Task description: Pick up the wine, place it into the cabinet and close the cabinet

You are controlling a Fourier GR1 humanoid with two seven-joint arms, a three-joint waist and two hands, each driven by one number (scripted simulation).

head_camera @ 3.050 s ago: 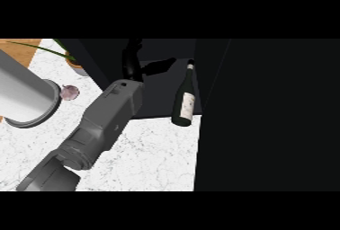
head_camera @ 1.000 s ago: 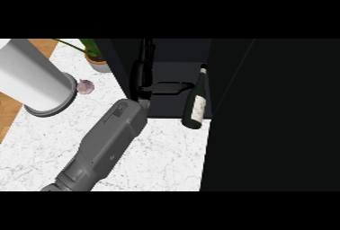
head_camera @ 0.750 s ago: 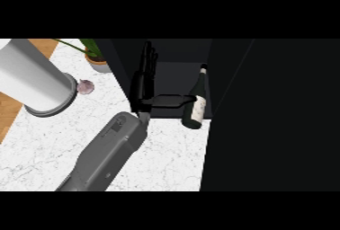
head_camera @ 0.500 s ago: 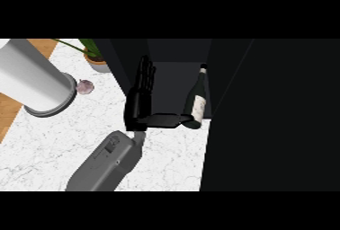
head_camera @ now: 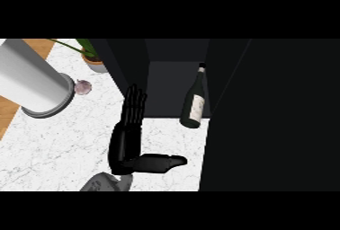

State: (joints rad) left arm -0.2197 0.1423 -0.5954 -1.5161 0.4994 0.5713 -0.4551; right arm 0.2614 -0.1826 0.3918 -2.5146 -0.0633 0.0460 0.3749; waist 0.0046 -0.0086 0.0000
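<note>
You are looking steeply down at a white marbled counter top (head_camera: pixel 53 143). At far left, a large light-grey cylindrical canister (head_camera: pixel 30 83) is standing on the counter, with a strip of wooden surface (head_camera: pixel 6 117) showing beyond the counter's left edge. Just right of the canister's base, a small round purplish object (head_camera: pixel 82 86) is sitting on the marble; you cannot tell what it is. Above it, a green-leaved plant in a small grey pot (head_camera: pixel 95 63) is standing against the dark cabinet side.

Moving right, 1 black hand (head_camera: pixel 129 139) is coming up from the lower edge on a grey forearm (head_camera: pixel 103 183). Which arm it belongs to is not readable here. Its fingers (head_camera: pixel 133 103) are pointing straight up, flat and extended, and the thumb (head_camera: pixel 163 161) is sticking out sideways to the right. It is gripping nothing and is standing apart from the bottle.

Right of the hand, the dark glass wine bottle with a pale label (head_camera: pixel 194 99) is at the mouth of the open dark cabinet (head_camera: pixel 166 85), its base outside the cabinet's front edge. At right, the black cabinet door (head_camera: pixel 272 117) is filling the view.
</note>
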